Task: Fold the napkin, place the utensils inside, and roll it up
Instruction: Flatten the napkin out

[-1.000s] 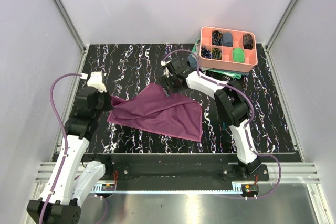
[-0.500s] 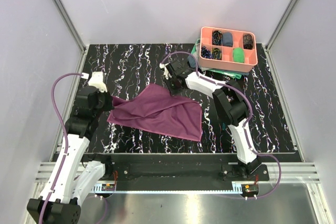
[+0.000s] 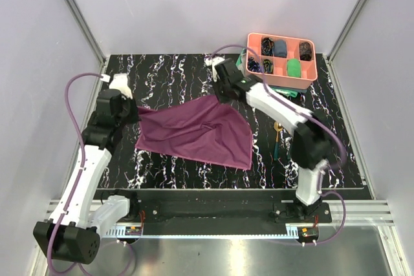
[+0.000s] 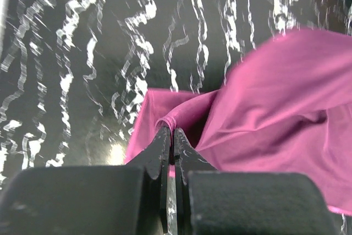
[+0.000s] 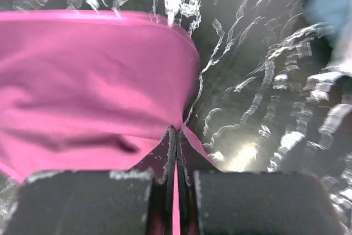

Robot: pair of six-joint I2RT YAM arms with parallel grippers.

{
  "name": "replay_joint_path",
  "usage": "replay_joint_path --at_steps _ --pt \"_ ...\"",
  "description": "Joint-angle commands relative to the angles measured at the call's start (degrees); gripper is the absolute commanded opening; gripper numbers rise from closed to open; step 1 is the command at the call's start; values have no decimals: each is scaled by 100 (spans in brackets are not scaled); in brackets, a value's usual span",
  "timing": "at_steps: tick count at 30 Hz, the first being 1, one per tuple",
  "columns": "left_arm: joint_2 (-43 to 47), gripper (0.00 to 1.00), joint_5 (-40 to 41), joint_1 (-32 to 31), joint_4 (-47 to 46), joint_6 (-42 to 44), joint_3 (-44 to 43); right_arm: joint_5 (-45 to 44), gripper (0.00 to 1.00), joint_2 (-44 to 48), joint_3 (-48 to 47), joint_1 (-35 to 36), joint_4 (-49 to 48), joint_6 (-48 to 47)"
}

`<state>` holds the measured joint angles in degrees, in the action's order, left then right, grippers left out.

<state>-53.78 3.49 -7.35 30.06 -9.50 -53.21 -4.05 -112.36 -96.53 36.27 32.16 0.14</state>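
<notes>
Black left claw [image 3: 134, 116] clamping together on plum-purple napkin [image 3: 194, 132] corner farthest from coral tray [image 3: 279, 82]. Napkin lying spread on counter [image 3: 168, 75], left of and nearer than tray. Right claw [image 3: 220, 95] pinching together on napkin corner nearest tray. Utensils [image 3: 276, 141] lying nearer than tray.

Bright, even light is cast from overhead; glare is seen on the desk [image 5: 242, 155]; the right wrist view is blurred.

The black marbled table [image 3: 168, 75] carries the purple napkin [image 3: 200, 135], utensils [image 3: 276, 143] and a pink tray [image 3: 284, 82].
</notes>
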Motion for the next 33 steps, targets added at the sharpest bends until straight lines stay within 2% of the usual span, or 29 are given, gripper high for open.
replay_joint_path --at_steps 1,4,5,6,7,11,13,14,16,19,24,29,33 --pt "95 0 791 129 -264 79 -287 -851 0 1698 958 898 -149 229" --pt "209 0 1223 234 -229 159 -50 -519 0 2200 2135 1407 -201 1071" --pt "227 0 1286 261 -203 176 3 -143 0 2279 2426 1557 -280 1258" --pt "262 0 1347 270 -185 194 65 17 3 2279 2951 1706 -333 1434" --pt "280 0 1452 278 -168 194 83 332 18 2219 3173 2082 -386 1741" --pt "280 0 1585 305 -141 203 92 625 55 2340 3729 2560 -492 2376" --pt "271 0 1576 322 -124 185 109 190 65 2760 3773 2560 -492 2534" --pt "263 0 1576 331 -115 185 109 -6 76 2902 3704 2543 -483 2509" --pt "263 0 1567 331 -124 176 127 -436 84 3192 3598 2456 -500 2386" --pt "271 0 1559 340 -115 176 127 -246 84 3089 3361 1894 -579 2201" --pt "280 0 1515 340 -115 168 144 308 72 2457 3264 997 -1168 1946" --pt "245 0 1418 349 -115 167 136 1020 71 1621 3018 926 -1449 1761" --pt "236 0 1313 349 -115 167 136 1416 76 1252 3079 926 -1625 1796"
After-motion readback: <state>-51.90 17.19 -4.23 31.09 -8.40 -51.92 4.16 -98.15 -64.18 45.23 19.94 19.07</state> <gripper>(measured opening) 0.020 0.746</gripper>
